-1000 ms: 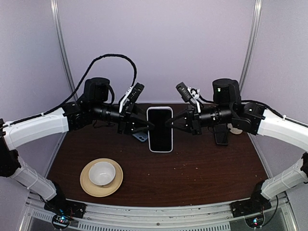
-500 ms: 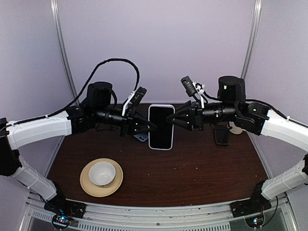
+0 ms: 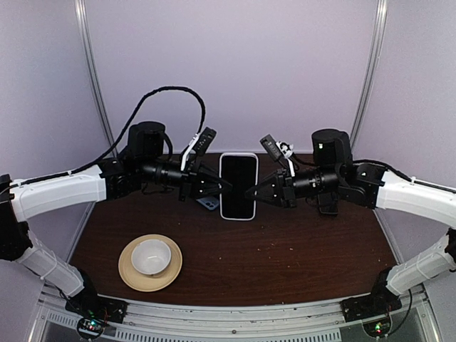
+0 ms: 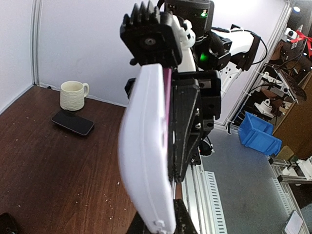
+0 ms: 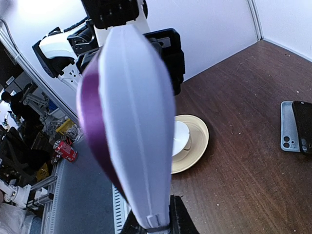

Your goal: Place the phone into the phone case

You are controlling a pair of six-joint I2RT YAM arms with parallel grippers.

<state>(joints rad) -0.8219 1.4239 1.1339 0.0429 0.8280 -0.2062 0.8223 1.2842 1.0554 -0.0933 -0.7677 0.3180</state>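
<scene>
Two white-and-black robot arms met above the far middle of a dark brown wooden counter (image 3: 285,249). The left end effector (image 3: 225,187) was clenched on the left long edge of a white-rimmed phone (image 3: 238,187) with a dark glossy screen and pale back; the right end effector (image 3: 251,194) was clenched on its right long edge; it hung in the air, clear of the counter.

The likely trouble was this: each grip took only a thin edge, so an uneven pull or one early release could let it twist and drop onto the counter; both task items, the phone and its white case, were in hand, held between the two arms.

The plain, glossy all-black slab phone (image 4: 73,123) lay flat near the far right corner, just beside a cream ribbed mug (image 4: 74,95). The thin light-blue phone case (image 5: 288,127), small camera openings showing, lay flat near the far edge, left of centre, beneath the left end effector and well apart from that phone. A white bowl (image 3: 151,255) on a tan plate (image 3: 128,274) sat toward the near left corner.
</scene>
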